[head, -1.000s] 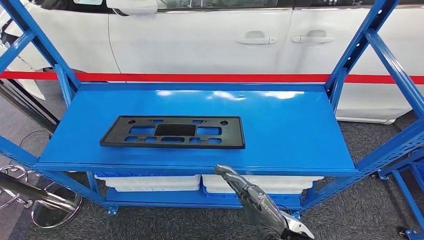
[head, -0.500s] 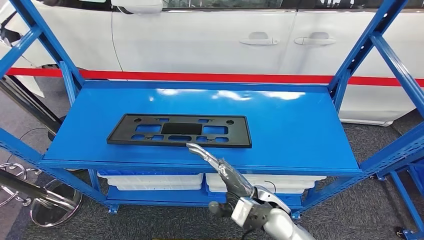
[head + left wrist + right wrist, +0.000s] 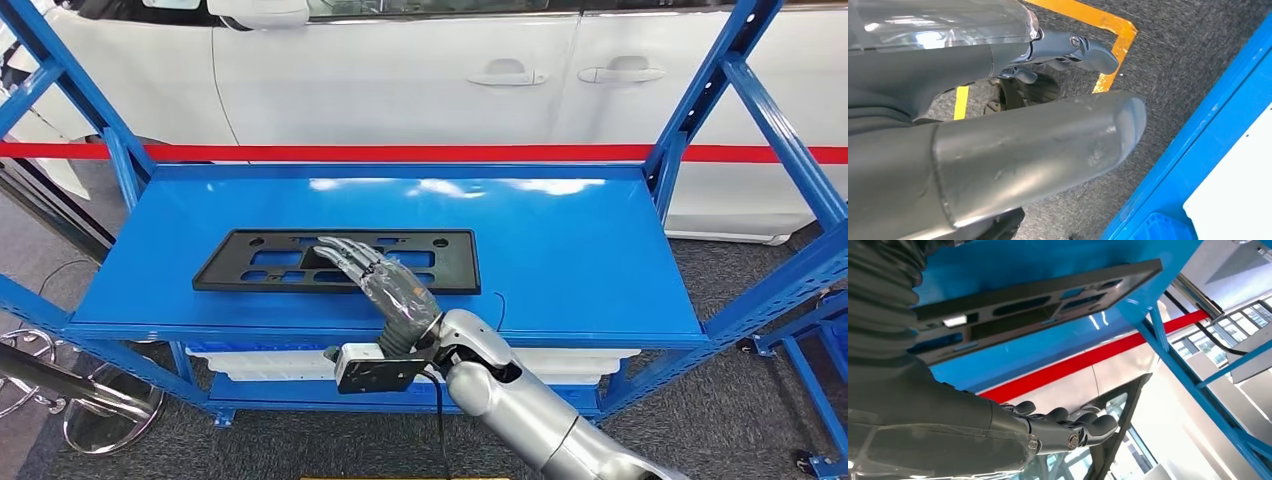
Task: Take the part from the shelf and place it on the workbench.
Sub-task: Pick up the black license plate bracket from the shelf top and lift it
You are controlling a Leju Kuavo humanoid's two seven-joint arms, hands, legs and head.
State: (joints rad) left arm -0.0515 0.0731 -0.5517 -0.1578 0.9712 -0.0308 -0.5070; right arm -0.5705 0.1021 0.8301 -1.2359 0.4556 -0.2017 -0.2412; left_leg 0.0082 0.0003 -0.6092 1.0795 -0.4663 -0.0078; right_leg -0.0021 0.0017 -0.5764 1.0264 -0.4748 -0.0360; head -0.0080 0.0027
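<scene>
The right arm (image 3: pixel 520 400) came in from below the shelf's front edge, silver and jointed, with a small grey box (image 3: pixel 375 368) fixed at the wrist just ahead of that edge. The right hand (image 3: pixel 385 280) lay over the front part of the shelf top (image 3: pixel 570 250), fingers (image 3: pixel 340 250) stretched out flat and apart, reaching across the middle of the part. It grasped nothing; whether the fingertips touched the part could not be told. In the right wrist view the right hand (image 3: pixel 1048 432) showed its fingers extended side by side, clear of the part (image 3: pixel 1033 305).

The left hand (image 3: pixel 1013 145) hung low beside the shelf's lower frame, over grey carpet (image 3: pixel 1188 55) marked with yellow tape (image 3: pixel 1103 30). Its thumb lay straight and its darker fingers (image 3: pixel 1083 47) were stretched out with nothing in them.

The part (image 3: pixel 270 262), a flat black rectangular frame with several cut-out openings, lay flat on the shelf top, left of centre and nearer the front edge than the back edge, its long sides running parallel to that edge.

Below the shelf top, white bins (image 3: pixel 290 362) sat on the lower level. Blue uprights (image 3: pixel 700 110) rose at the corners.

Beyond the back edge ran a red band (image 3: pixel 400 153), and behind it stood a white car (image 3: pixel 420 70) with two door handles.
</scene>
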